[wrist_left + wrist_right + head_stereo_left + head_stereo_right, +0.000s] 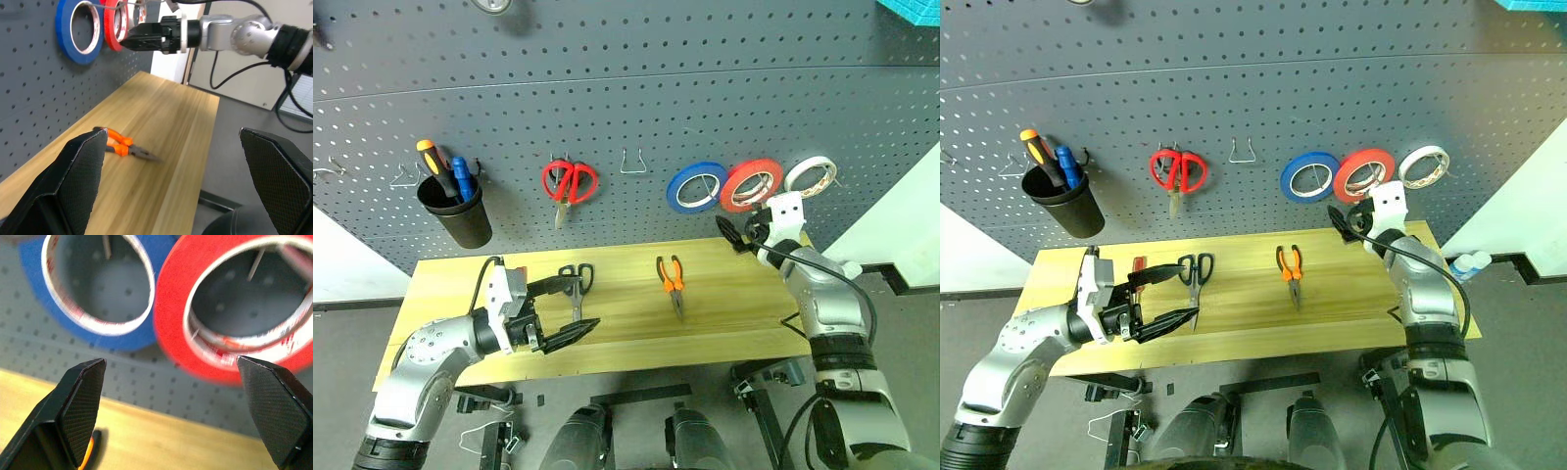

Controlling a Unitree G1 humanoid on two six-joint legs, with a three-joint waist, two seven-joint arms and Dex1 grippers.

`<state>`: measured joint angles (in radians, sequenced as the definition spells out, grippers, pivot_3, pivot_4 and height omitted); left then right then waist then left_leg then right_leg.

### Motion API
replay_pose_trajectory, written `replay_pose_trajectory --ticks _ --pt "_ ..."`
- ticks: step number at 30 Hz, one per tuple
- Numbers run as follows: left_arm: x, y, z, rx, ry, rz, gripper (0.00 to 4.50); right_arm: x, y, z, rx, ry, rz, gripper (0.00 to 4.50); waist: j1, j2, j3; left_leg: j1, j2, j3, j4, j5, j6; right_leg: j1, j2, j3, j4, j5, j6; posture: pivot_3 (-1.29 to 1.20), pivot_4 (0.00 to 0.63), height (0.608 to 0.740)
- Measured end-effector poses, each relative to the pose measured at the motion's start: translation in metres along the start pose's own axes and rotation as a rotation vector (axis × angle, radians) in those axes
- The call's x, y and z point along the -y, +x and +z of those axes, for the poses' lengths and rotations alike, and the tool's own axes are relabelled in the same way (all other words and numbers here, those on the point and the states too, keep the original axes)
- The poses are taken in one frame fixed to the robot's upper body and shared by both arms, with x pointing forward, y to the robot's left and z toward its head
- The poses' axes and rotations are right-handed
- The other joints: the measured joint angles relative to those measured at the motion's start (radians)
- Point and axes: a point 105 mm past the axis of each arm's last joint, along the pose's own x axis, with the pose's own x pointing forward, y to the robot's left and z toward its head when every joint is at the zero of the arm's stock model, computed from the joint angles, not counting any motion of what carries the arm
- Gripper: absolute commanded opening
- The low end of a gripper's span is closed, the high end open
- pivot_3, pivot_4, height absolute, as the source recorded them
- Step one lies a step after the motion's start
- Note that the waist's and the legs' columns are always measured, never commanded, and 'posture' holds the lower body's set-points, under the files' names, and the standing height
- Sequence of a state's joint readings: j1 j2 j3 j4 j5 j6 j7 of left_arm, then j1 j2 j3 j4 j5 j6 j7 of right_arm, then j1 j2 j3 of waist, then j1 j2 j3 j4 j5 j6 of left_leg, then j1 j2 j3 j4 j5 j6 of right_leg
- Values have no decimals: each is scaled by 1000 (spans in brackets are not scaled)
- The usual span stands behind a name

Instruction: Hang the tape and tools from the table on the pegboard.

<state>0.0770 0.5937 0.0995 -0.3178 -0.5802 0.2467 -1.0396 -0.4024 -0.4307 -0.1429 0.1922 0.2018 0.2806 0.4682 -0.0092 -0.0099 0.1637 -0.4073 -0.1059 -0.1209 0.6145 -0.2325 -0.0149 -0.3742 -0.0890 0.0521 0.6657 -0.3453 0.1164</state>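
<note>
The right pincer stood with its fingers spread wide and gripped nothing, level with the lower edge of the red tape roll and just in front of it, apart from the roll. The roll hung on a wire hook of the pegboard, overlapping the blue tape roll at its left and sitting beside the white tape roll at its right. In the right wrist view the red ring filled the space above the spread fingers, with the blue ring just beside it.

The left pincer was likewise open and empty, held well above the left part of the bench, its fingertips in front of the black-handled scissors in the left eye view. Those scissors lay flat on the wood, blades toward the front edge. The red-handled screwdriver lay just to their left, partly hidden behind the left arm. The pliers with orange-and-black handles lay near the middle of the bench, jaws toward the front edge, well apart from both pincers.

On the pegboard, red-handled scissors hung left of an empty wire hook, and a black cup further left held an orange screwdriver and a blue one.
</note>
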Motion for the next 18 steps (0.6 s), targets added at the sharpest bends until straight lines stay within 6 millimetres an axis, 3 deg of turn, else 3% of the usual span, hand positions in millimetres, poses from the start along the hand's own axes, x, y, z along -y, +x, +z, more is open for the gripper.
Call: replay_pose_trajectory --ticks 8,18 --pt "-2 -15 -4 -23 5 48 4500 -34 -34 -5 -96 -1 31 4461 1 0 12 0 0 -1 0 0 0 0 -1 0 -1 0 0 61 216 740" --pt "-5 -27 -9 -42 -2 112 4500 -78 -33 -5 -178 78 73 4461 -3 -4 58 -2 0 -2 -1 0 1 -1 -2 0 -3 0 -1 47 281 740"
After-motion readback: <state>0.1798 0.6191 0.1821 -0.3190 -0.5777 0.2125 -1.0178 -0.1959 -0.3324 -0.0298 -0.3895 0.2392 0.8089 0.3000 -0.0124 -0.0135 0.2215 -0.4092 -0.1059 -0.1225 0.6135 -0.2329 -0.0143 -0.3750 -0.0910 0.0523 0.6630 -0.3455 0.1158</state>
